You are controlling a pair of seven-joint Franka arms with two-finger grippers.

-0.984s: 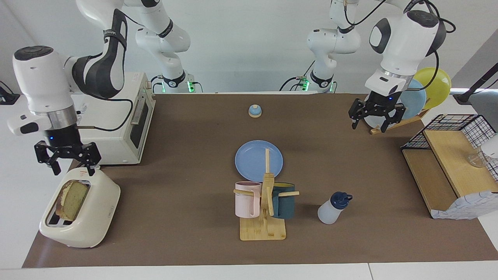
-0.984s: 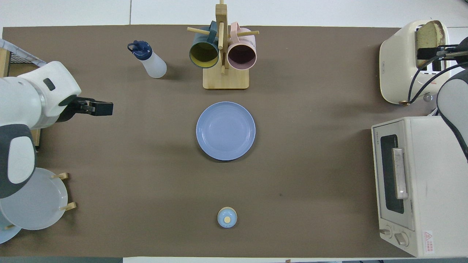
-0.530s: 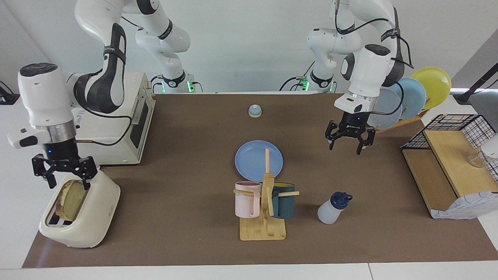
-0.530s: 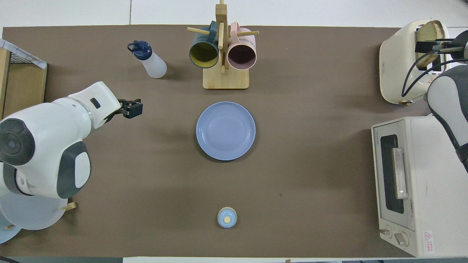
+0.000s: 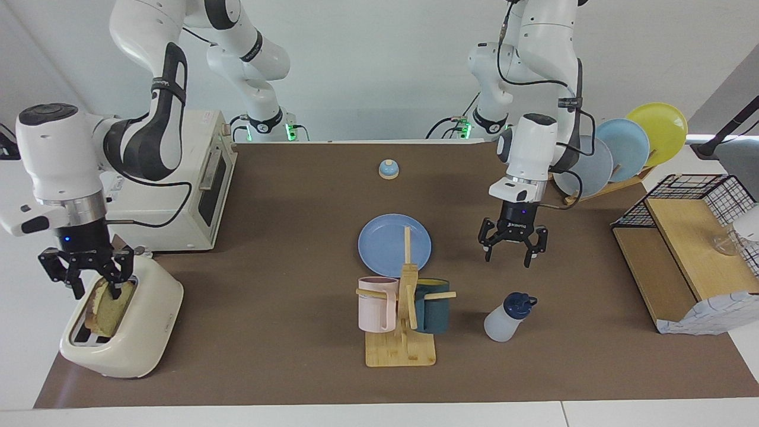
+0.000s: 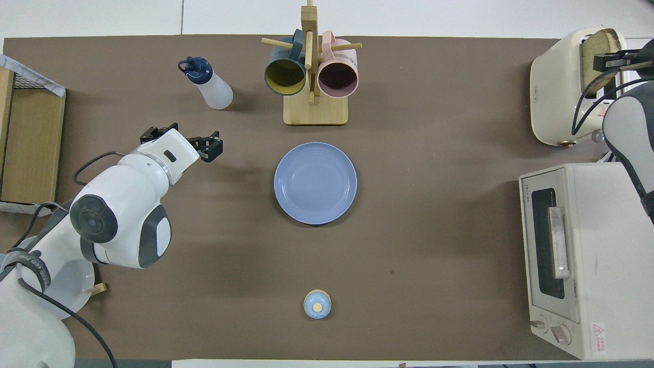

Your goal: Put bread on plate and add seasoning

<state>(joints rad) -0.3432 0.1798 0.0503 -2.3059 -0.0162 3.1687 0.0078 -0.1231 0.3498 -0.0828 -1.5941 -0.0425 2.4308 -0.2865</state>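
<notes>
1. Brown matting covers the table (image 5: 284, 249), and we see a white wall past the two arm bases.
2. Our right gripper (image 5: 86, 274) is down at the cream toaster (image 5: 145, 323), at the right arm's end of the table. Its fingers straddle the top edge of the bread (image 5: 109, 305), one on each face. We cannot tell whether they press it yet.
3. The bread stands upright in the toaster slot, its upper part sticking out. In the overhead view the bread (image 6: 598, 51) shows beside the dark fingers.
4. Our left gripper (image 5: 513, 252) hangs with its fingers spread wide and holds nothing. It is over bare matting beside the plate (image 5: 385, 240), toward the left arm's end.
5. The plate lies flat near the middle of the table, with nothing on it. From overhead the plate (image 6: 315, 183) sits just nearer the robots than the mug stand (image 6: 314, 76).
6. The seasoning (image 5: 509, 317) stands beside the mug stand, toward the left arm's end and apart from the left gripper. It is upright, blue cap on.
7. A pink mug (image 5: 376, 303) and a dark teal mug (image 5: 434, 305) hang on the stand's pegs.
8. A small bell (image 5: 388, 169) sits nearer the robots than the plate.
9. A white oven (image 5: 195, 184) stands nearer the robots than the toaster.
</notes>
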